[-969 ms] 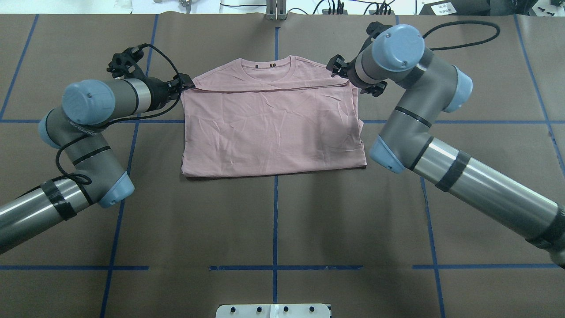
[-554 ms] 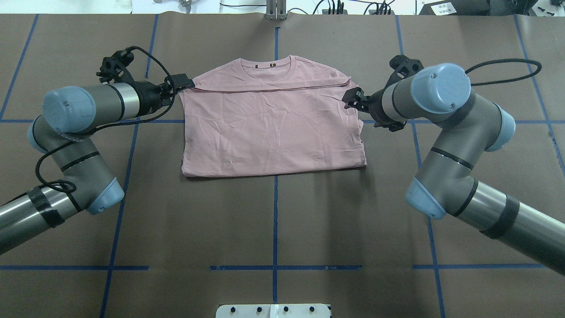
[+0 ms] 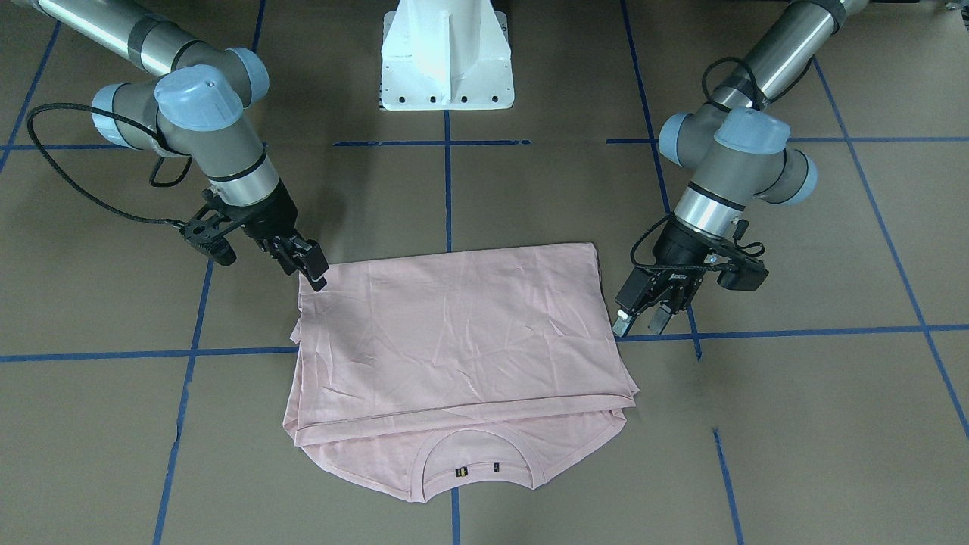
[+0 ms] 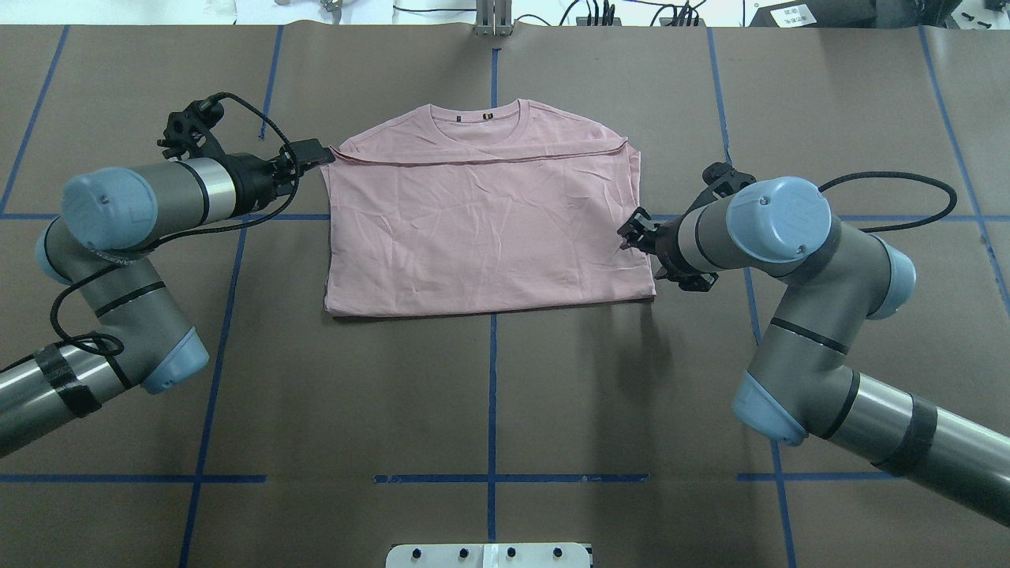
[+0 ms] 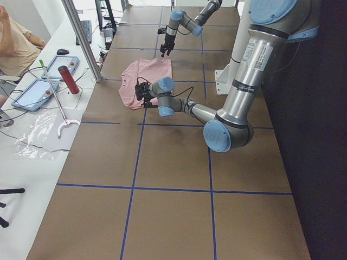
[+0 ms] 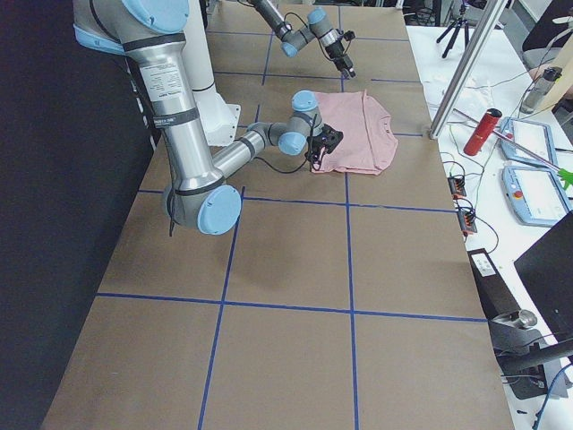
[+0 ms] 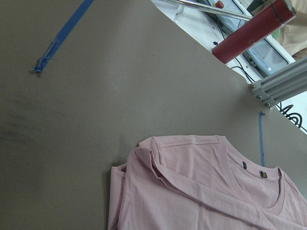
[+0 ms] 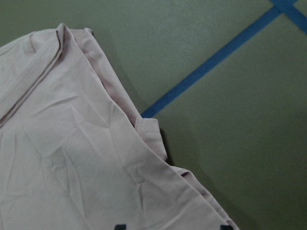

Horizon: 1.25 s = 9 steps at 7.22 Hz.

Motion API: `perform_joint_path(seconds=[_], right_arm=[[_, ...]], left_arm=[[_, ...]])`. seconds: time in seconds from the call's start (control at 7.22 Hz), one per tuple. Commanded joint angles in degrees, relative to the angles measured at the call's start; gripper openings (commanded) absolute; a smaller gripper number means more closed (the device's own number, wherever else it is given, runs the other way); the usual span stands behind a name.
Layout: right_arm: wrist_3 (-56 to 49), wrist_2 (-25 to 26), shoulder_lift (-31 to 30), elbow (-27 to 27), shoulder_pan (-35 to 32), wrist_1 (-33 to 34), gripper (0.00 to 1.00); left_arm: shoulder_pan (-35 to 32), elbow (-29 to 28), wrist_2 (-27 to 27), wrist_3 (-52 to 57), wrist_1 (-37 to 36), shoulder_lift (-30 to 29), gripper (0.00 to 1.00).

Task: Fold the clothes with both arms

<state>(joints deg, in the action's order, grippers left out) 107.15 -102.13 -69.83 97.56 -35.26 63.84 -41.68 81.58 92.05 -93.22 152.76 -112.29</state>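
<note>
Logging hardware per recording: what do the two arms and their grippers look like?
Both arms, left arm and right arm, are silver-grey tubes with light blue joint caps, black tape bands and looping black cables. The left gripper and right gripper are black, two-fingered.

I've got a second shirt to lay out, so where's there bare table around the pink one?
The widest bare patch of table lies between the folded edge of the pink shirt and the white base, with an arm on either side. A narrower strip runs beyond the collar. Both shirt sides are crowded: left pincer, right pincer.
</note>
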Motion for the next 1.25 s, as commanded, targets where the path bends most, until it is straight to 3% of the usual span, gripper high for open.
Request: perform_joint_path(seconds=[0.0, 0.69, 0.97, 1.11], right_arm=[[1.0, 0.7, -1.3, 0.1, 1.1, 0.4, 0.72], [1.0, 1.3, -1.5, -0.8, 2.6, 1.2, 0.69], [1.0, 1.5, -1.7, -1.0, 2.8, 1.2, 0.57], [1.0, 2.2, -1.9, -1.0, 2.8, 1.2, 0.39]], left_arm=[[0.1, -0.1, -0.6, 0.0, 0.0, -0.3, 0.99], [0.2, 0.1, -0.6, -1.7, 0.0, -0.6, 0.99], [0.2, 0.2, -0.6, -1.7, 0.0, -0.6, 0.99], [0.2, 0.8, -0.6, -1.8, 0.0, -0.6, 0.99]])
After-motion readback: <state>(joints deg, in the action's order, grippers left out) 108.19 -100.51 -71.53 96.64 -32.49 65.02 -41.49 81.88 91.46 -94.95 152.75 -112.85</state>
